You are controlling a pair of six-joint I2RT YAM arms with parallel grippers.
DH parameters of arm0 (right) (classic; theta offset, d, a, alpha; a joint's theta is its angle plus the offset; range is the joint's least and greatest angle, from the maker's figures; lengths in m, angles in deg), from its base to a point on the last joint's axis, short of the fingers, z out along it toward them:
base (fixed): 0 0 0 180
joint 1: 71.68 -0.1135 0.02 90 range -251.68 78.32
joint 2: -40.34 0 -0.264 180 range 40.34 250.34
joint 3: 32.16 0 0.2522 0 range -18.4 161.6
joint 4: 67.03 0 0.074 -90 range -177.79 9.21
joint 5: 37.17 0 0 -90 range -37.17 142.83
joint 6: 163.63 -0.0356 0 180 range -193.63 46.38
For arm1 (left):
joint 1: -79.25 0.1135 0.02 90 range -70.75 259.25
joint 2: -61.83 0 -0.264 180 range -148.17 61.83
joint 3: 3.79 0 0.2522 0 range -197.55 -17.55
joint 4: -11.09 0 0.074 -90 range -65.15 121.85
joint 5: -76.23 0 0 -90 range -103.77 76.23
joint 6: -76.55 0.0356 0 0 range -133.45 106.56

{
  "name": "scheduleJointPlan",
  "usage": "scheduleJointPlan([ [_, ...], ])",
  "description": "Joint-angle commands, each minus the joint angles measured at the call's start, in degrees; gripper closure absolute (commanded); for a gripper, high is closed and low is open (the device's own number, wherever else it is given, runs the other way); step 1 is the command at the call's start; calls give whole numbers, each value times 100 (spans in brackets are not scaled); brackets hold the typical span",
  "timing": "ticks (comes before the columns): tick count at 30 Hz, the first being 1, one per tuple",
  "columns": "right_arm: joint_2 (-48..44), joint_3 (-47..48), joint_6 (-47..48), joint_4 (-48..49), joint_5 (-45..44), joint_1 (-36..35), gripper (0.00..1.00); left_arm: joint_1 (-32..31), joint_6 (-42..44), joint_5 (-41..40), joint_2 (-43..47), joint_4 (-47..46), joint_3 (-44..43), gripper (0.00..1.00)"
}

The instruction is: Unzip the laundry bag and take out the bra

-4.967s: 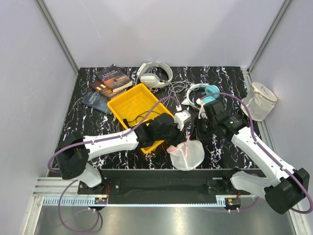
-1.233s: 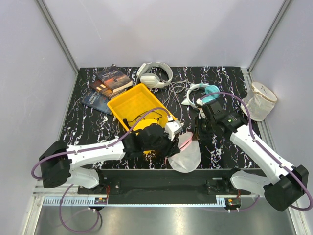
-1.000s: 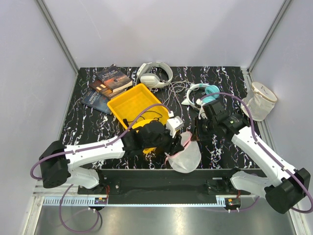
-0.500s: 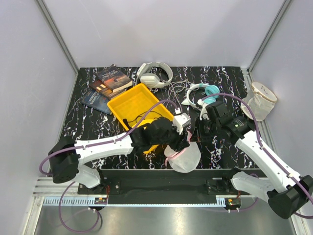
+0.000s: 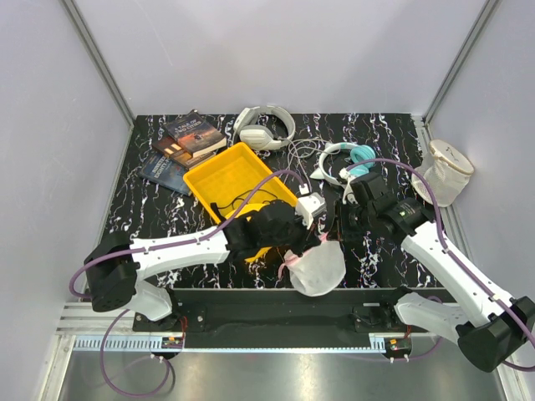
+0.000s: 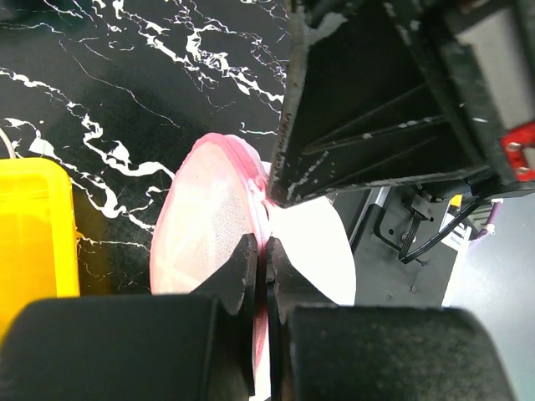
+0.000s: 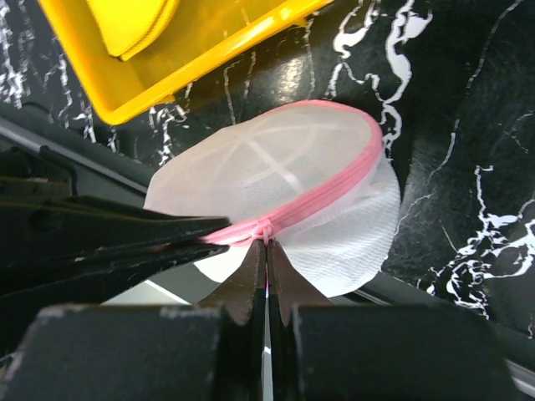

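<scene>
The laundry bag (image 5: 316, 269), white mesh with a pink rim and zipper, hangs over the table's near edge between both grippers. My left gripper (image 5: 320, 241) is shut on the pink rim (image 6: 262, 219), with the bag (image 6: 209, 225) just beyond its tips. My right gripper (image 5: 333, 227) is shut on the small pink zipper pull (image 7: 267, 229) at the bag's seam (image 7: 334, 189). In the right wrist view the left fingers (image 7: 125, 236) lie flat along the rim to the left of my right gripper (image 7: 267, 248). The zipper looks closed. The bra is hidden.
A yellow tray (image 5: 219, 179) sits left of the bag, with a yellow item (image 7: 134, 21) in it. Books (image 5: 185, 138) lie at the back left, white headphones (image 5: 263, 127) and teal headphones (image 5: 351, 159) at the back. A cream mesh bag (image 5: 443, 171) stands far right.
My left gripper stayed shut on the bag's rim and rose a little. The right gripper stayed shut at the zipper pull; the bag shifted slightly.
</scene>
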Motion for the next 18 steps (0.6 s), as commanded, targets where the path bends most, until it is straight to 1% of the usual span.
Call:
scheduleJointPlan([
  [1,96,100,-144,66,-598,-24,100,-22,45,72,117,-324,98,100],
  [8,219,38,-188,48,-959,2,100,-22,177,301,372,-456,554,100],
  [18,360,-76,-171,83,-1108,46,100,-22,186,231,846,-482,1214,100],
])
